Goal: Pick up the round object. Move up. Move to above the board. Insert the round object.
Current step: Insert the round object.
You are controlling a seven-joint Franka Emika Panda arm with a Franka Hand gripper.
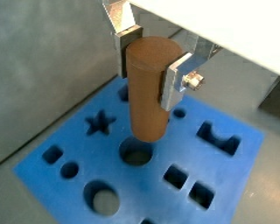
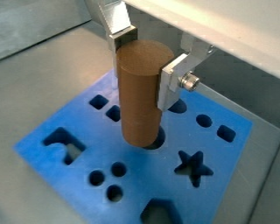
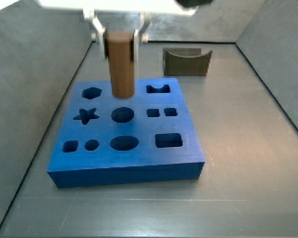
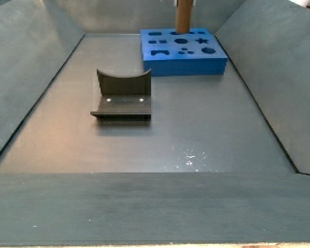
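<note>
The round object (image 1: 149,87) is a brown wooden cylinder peg, upright and clamped between my gripper's fingers. It also shows in a wrist view (image 2: 142,92) and in both side views (image 3: 119,63) (image 4: 184,15). My gripper (image 1: 150,63) is shut on it above the blue board (image 1: 73,149). The peg's lower end hangs just over a round hole (image 1: 136,156) near the board's middle; in a wrist view that hole (image 2: 154,137) sits right under the peg. The board shows in both side views (image 3: 127,158) (image 4: 184,60), with star, circle and square cut-outs.
A dark olive-brown block with a curved notch (image 3: 186,62) stands behind the board; in a side view it is nearer the camera (image 4: 121,97). Grey walls (image 4: 42,68) enclose the floor on the sides.
</note>
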